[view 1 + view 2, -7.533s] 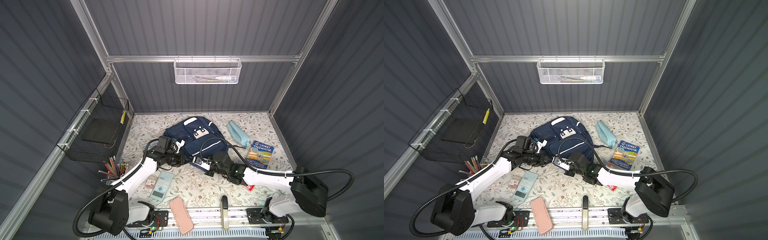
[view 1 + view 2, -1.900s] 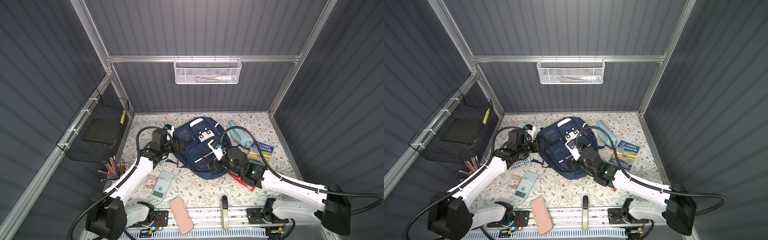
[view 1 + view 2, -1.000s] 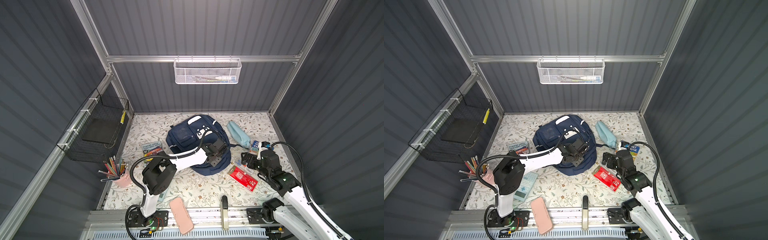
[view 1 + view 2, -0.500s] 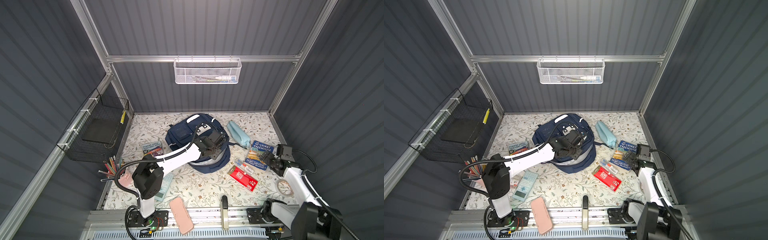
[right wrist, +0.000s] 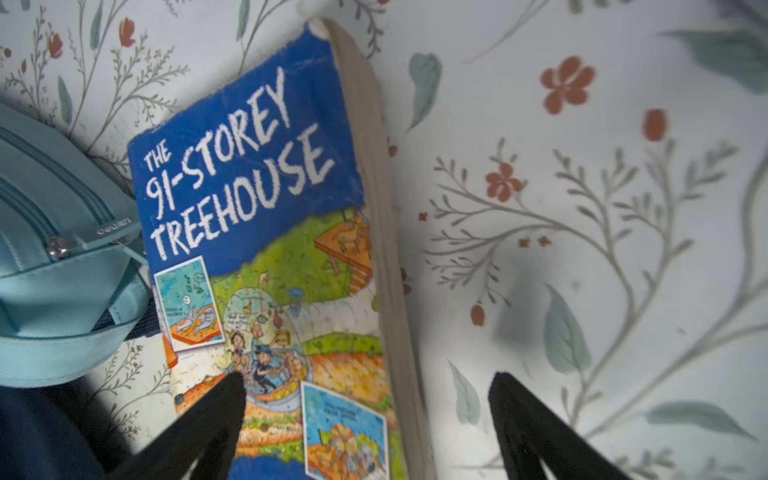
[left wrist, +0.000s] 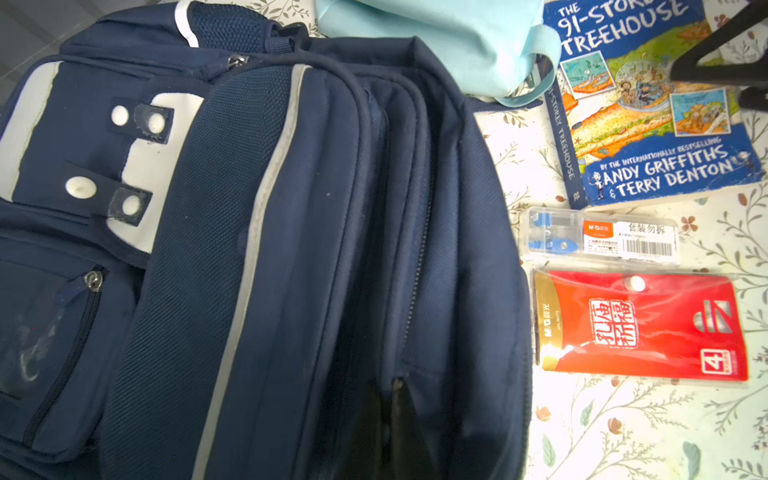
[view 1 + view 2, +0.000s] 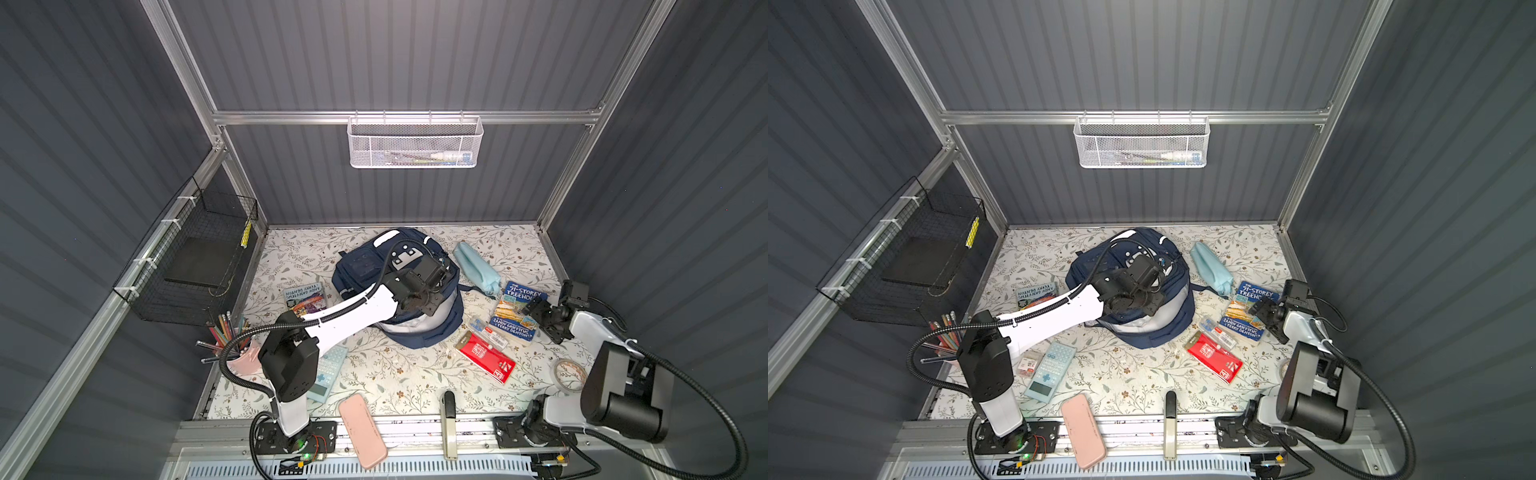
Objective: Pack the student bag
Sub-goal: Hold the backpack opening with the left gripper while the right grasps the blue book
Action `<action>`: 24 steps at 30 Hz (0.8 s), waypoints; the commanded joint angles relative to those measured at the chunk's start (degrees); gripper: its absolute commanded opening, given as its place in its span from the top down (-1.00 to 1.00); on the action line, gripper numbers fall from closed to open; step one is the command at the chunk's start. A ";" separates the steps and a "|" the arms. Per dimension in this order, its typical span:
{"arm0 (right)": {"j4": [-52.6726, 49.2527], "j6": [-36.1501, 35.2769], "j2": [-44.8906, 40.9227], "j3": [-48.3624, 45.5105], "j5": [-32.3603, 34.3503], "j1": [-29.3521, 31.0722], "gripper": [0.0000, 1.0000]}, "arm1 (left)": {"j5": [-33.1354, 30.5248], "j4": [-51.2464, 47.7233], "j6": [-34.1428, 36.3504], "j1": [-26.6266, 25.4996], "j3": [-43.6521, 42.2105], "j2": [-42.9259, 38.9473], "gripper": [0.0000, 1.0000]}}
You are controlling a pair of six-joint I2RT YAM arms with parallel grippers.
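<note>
The student bag (image 7: 360,268), navy with white patches, lies mid-table in both top views, its pale lining showing at the near end. My left gripper (image 7: 428,305) reaches across onto it. In the left wrist view its black fingers (image 6: 409,419) are pressed together at the end of a zipper line on the bag (image 6: 249,208), shut on the fabric there. My right gripper (image 7: 540,318) is low at the right side, open. Its fingertips (image 5: 224,399) straddle the page edge of the blue "91-Storey Treehouse" book (image 5: 249,187), one over the cover, one over the cloth.
A light blue pouch (image 7: 476,268) lies between bag and book. A clear case (image 7: 488,332) and a red packet (image 7: 486,359) lie near the bag's right. Another book (image 7: 305,295), a calculator (image 7: 328,374), a pink case (image 7: 361,430), a tape roll (image 7: 567,374) and a pencil cup (image 7: 235,353) ring the table.
Over the last several seconds my right arm swung from beside the bag out to the blue book and its jaws opened wide. My left gripper closed on the bag's zipper edge and stayed there.
</note>
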 commanded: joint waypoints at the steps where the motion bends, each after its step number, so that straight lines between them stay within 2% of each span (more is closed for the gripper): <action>1: 1.19 -0.22 2.13 1.10 -4.34 -0.68 -0.79 | 1.51 3.62 -2.46 0.62 -0.53 -4.74 1.00; 3: 0.36 -0.93 2.88 1.14 -2.14 -0.70 -0.76 | 2.40 5.03 -3.36 1.06 -1.60 -5.59 1.00; 5: -0.42 -1.81 3.82 1.43 -1.00 -0.67 -0.63 | 3.14 5.78 -4.33 1.17 -2.09 -5.90 1.00; 7: -0.20 -2.12 4.46 1.61 -1.28 -0.67 -0.25 | 3.99 6.43 -4.89 1.20 -2.45 -6.16 1.00; 9: 0.36 -2.20 4.50 1.49 -1.97 -0.76 0.25 | 4.51 7.06 -4.92 1.28 -2.77 -6.22 1.00; 10: 0.57 -2.18 3.91 1.24 -2.19 -0.76 0.44 | 4.67 6.93 -4.91 1.23 -2.82 -6.10 1.00; 14: 0.93 -1.98 -1.16 -0.53 -1.39 -0.81 0.96 | 5.38 6.61 -4.73 1.38 -2.95 -6.86 1.00; 18: 1.96 -1.14 -8.96 -2.94 -2.72 -0.77 1.00 | 6.02 7.98 -5.17 1.57 -3.25 -8.47 1.00; 24: 1.27 0.15 -19.71 -2.63 -11.96 -0.77 1.00 | 7.55 8.33 -6.82 3.23 -3.32 -8.37 1.00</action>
